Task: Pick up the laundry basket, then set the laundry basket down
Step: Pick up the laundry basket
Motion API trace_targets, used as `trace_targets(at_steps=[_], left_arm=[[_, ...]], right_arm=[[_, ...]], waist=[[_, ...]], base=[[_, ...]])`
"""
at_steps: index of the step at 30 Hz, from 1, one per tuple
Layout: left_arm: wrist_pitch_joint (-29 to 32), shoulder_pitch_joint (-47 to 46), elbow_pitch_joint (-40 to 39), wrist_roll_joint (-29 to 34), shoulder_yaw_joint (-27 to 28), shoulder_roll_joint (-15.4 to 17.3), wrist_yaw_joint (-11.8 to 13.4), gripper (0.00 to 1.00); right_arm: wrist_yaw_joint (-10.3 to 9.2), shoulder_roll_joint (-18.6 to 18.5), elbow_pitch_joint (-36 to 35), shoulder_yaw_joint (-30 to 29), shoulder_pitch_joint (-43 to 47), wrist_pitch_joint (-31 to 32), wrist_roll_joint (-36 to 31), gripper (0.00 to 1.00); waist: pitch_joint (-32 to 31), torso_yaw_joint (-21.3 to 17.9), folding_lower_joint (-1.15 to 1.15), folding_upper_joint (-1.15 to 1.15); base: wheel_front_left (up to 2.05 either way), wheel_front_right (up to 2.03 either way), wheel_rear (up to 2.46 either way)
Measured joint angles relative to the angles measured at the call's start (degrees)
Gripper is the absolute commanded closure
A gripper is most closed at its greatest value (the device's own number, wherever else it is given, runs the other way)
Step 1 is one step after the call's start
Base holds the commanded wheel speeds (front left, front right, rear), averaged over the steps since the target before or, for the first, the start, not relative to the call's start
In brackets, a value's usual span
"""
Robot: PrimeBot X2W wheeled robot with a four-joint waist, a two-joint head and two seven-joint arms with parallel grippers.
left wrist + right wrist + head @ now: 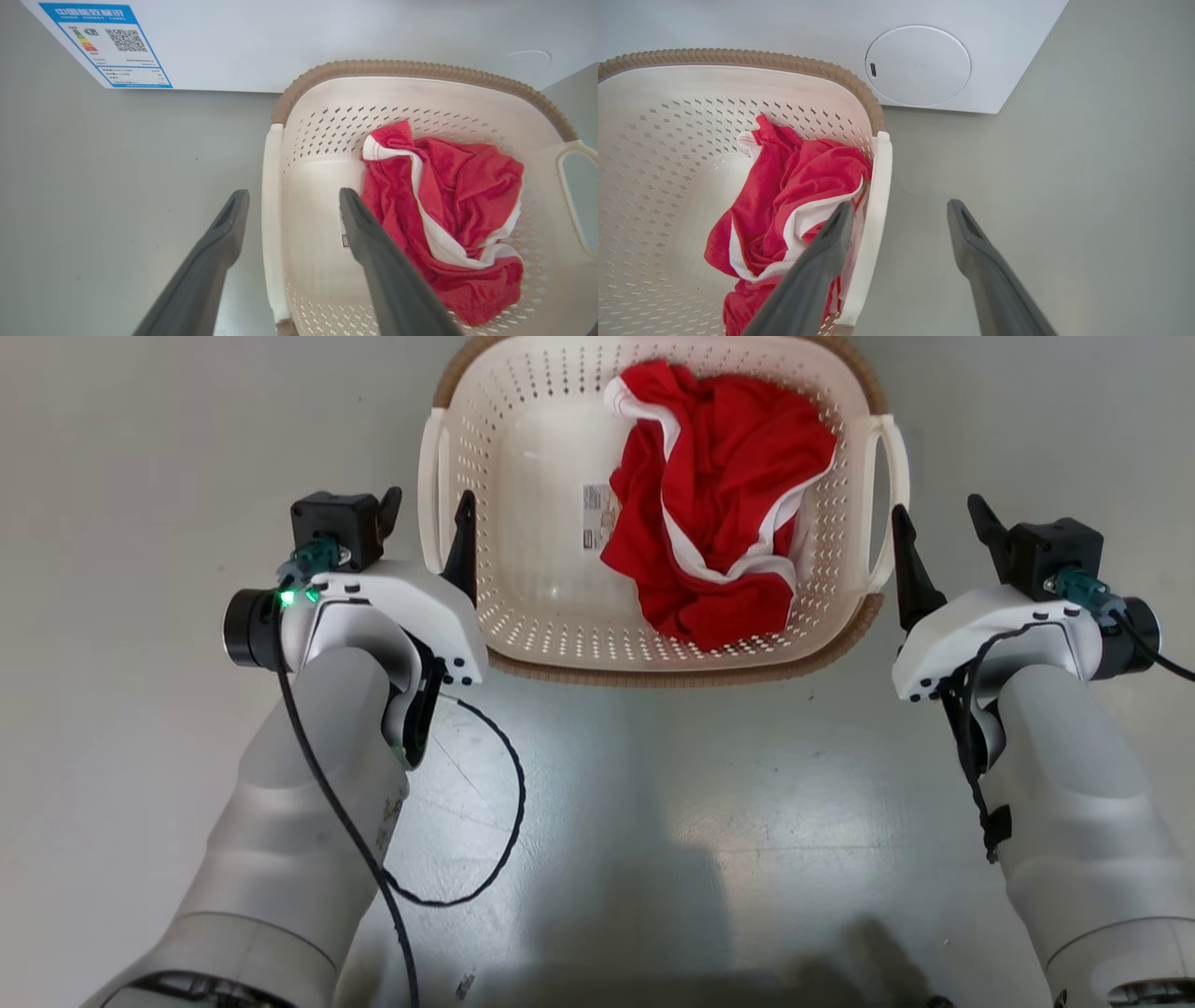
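Noted grey floor (653,821) across the whole work area. Recorded white appliance (327,28) standing at the far side. Found the laundry basket (560,630) resting upright on the floor, near the appliance and centred between both arms, brown rim band uppermost. Confirmed red garment (719,513) with white trim, crumpled inside toward the robot's right.

Found left gripper (428,497) spread wide, straddling the left loop handle (271,224), one finger inside the basket and the other outside. Found right gripper (936,506) likewise spread wide about the right loop handle (878,196), gripping nothing. Could not confirm contact at either handle.

Logged round cover (918,65) and blue energy label (105,44) on the appliance. Logged small printed sticker (597,515) on the basket bottom.
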Motion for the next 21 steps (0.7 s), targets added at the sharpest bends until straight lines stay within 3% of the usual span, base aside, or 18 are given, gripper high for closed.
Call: trace_targets(at_steps=[8,21], left_arm=[[0.0,-3.3,2.7,0.0,-1.0,0.0,1.8,0.00],[0.0,-7.2,5.4,-0.4,-2.4,-0.1,2.0,0.00]], right_arm=[[-0.01,-0.1,0.3,1.3,-2.5,0.0,1.0,0.00],[-0.01,-0.1,1.5,4.6,-4.8,0.0,4.3,0.00]], waist=[[3.3,0.0,0.00,0.00],[6.7,-0.5,0.00,0.00]], base=[[0.00,0.00,0.00],[0.00,0.00,0.00]])
